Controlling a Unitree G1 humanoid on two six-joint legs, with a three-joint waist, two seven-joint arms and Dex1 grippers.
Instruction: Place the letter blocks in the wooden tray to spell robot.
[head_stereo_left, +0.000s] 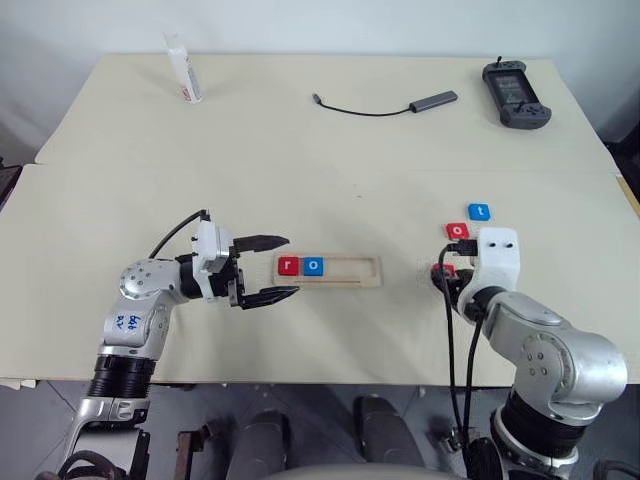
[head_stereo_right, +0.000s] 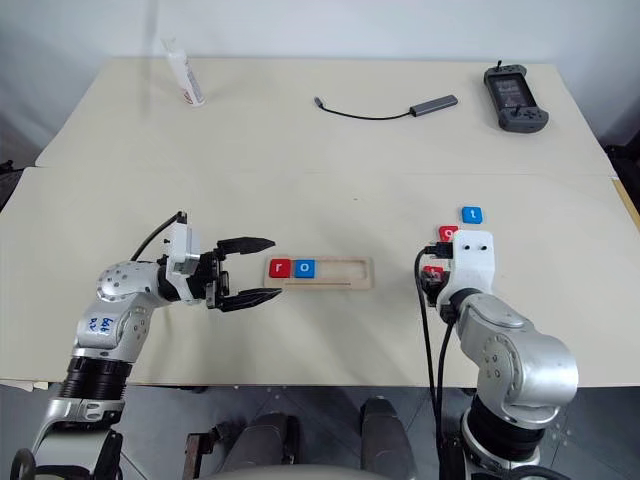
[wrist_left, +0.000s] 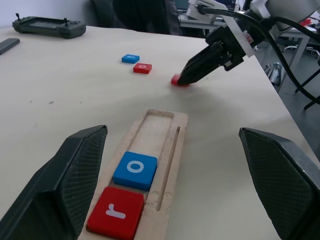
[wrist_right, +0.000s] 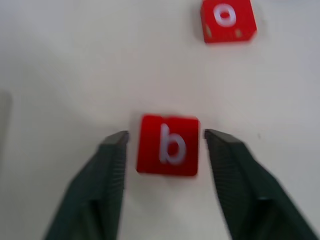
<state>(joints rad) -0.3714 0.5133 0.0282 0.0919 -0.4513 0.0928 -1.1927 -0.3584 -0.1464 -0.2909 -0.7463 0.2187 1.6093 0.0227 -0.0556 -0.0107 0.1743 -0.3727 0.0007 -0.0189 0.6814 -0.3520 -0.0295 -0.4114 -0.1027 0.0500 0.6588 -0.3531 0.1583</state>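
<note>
From the head camera, the wooden tray (head_stereo_left: 328, 270) lay near the middle of the tabletop (head_stereo_left: 300, 150), toward its near edge, with a red r block (head_stereo_left: 289, 265) and a blue o block (head_stereo_left: 313, 265) seated side by side at its left end and the rest of the groove bare. The left pincer (head_stereo_left: 272, 268) hovered level just off the tray's left end, pointing along it, its two fingers spread wide and empty. Toward the right edge sat a blue t block (head_stereo_left: 480, 211) and, just nearer, a red o block (head_stereo_left: 457, 230); the right arm's black fingers partly covered a third red block beside them.

In the left wrist view the tray ran away between that pincer's open fingers, and beyond it the right pincer (wrist_left: 181, 80) angled down with its tips at the red b block (wrist_left: 176, 80).

In the right wrist view, the b block lay flat on the tabletop between the right pincer's fingers (wrist_right: 114, 165), which stood open on either side of it with a sliver of gap each way, not yet gripping.

The blocks looked small, rigid and light, probably smooth-faced, so a pinch across two opposite side edges, low down, seemed the sensible hold; being thin, the b block could slip or tip if caught high.
</note>
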